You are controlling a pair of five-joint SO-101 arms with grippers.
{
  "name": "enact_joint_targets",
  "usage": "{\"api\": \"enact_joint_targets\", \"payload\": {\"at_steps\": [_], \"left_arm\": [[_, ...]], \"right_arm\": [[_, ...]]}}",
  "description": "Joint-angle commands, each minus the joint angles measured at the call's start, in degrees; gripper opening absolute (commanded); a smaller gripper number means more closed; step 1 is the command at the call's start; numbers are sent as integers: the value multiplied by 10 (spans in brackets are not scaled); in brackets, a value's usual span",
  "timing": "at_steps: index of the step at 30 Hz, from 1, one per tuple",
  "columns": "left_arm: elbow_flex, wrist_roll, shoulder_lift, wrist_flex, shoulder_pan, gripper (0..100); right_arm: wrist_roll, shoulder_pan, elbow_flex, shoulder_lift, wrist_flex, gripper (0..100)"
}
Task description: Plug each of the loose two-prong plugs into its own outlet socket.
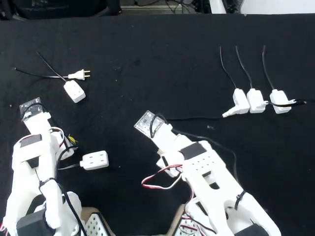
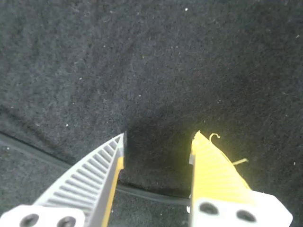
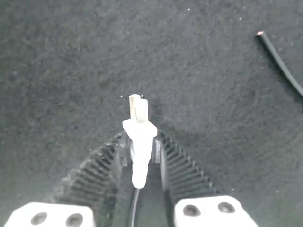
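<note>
Surface: black cloth table (image 1: 147, 54); its far edge runs along the top of the high view.
Right gripper (image 3: 140, 136): clenched on a white held plug (image 3: 137, 142), its two prongs poking forward past the fingertips.
Left gripper (image 2: 158, 142): released, fingers spread low over the cloth, with a black cord (image 2: 151, 193) crossing beneath.
Plugs: four, counting the loose plug (image 1: 78, 74) near the left edge and two already in the right row.
Sockets: five. The far socket (image 1: 75, 91) is just beside the loose plug, the near socket (image 1: 94, 160) lies by the left arm, and a row of three sockets (image 1: 256, 101) sits at the right.
Open room: a broad stretch of cloth between the left pair and the right row.
</note>
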Motion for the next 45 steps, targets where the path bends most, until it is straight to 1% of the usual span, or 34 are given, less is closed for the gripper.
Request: {"api": "enact_joint_targets", "payload": {"at_steps": [1,17,25,38,39,42,45], "left_arm": [[-3,2,-10,-5,1,230],[-3,2,-10,-5,1,230],[-3,2,-10,-5,1,230],[-3,2,-10,-5,1,230],[-3,2,-10,-5,1,230],[-3,2,-10,-5,1,230],[-3,2,-10,-5,1,230]], "right_arm": [[-6,6,0,-4,1,87],[-9,8,15,-7,4,85],[-10,5,11,-4,-16,85],[-10,5,13,-4,-18,83],[-10,5,13,-4,-18,77],[-10,5,15,-4,-18,6],[-16,8,16,-7,-18,10]]}}
